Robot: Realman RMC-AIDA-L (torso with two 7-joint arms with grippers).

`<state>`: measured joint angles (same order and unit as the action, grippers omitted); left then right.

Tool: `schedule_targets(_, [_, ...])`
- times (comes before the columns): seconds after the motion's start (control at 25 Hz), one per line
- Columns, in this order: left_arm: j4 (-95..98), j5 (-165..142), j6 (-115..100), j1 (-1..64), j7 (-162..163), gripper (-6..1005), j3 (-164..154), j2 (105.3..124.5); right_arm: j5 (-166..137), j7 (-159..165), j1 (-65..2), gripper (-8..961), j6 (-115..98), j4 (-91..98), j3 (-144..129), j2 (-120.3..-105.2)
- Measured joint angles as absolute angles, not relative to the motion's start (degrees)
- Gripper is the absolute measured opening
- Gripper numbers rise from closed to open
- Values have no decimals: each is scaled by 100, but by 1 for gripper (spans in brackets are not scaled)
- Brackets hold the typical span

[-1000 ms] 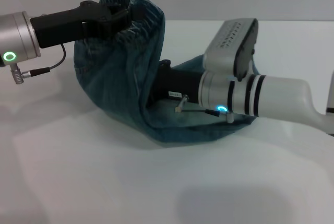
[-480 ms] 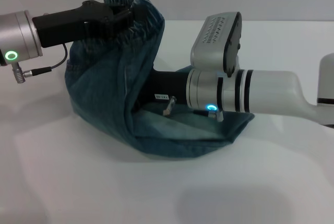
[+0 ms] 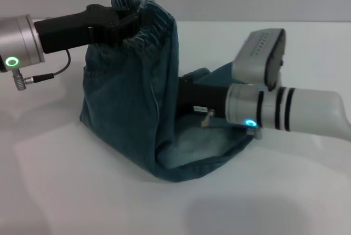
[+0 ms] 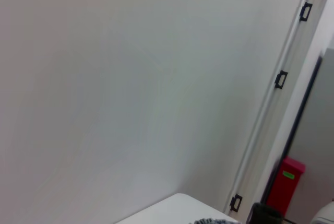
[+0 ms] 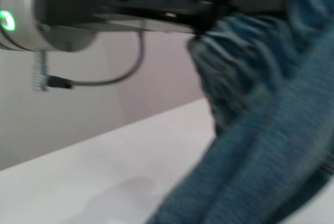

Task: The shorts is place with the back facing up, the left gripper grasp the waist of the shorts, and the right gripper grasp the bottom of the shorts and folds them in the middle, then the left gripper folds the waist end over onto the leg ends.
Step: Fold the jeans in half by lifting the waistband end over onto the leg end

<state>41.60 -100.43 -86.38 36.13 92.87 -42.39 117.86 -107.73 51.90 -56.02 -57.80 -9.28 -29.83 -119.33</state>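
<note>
The blue denim shorts hang like a curtain from their gathered waist, which is lifted above the white table. My left gripper comes in from the left and is shut on that waistband. The right wrist view shows the same claw pinching the ruffled waist. Lower down, the cloth lies bunched on the table around my right gripper, which reaches in from the right behind the hanging denim. The bottom of the shorts is hidden among these folds.
The white table spreads in front of and to the left of the shorts. The left wrist view looks away at a pale wall, a door frame and a red box.
The right arm, after pushing left, has drawn back to the right. The hanging denim now falls straighter and taller. The left gripper has stayed at about the same height, holding the waist.
</note>
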Motion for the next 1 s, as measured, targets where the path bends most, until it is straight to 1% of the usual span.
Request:
schedule_targets(0.2, [4147, -10046, -8636, 3600, 9275, 86, -4337, 11785, -10770, 5210, -5123, 630, -5761, -624, -2944, -11927])
schedule_targets(0.52, [4102, -10025, -8639, 3570, 9242, 86, -4666, 11798, -10725, 5211, -4607, 629, -5752, -137, -2504, -11927])
schedule_targets(1.0, [4082, -9912, -8568, 3660, 9252, 86, -5135, 11855, -10709, 4680, -4095, 628, -5754, 348, -508, -11934])
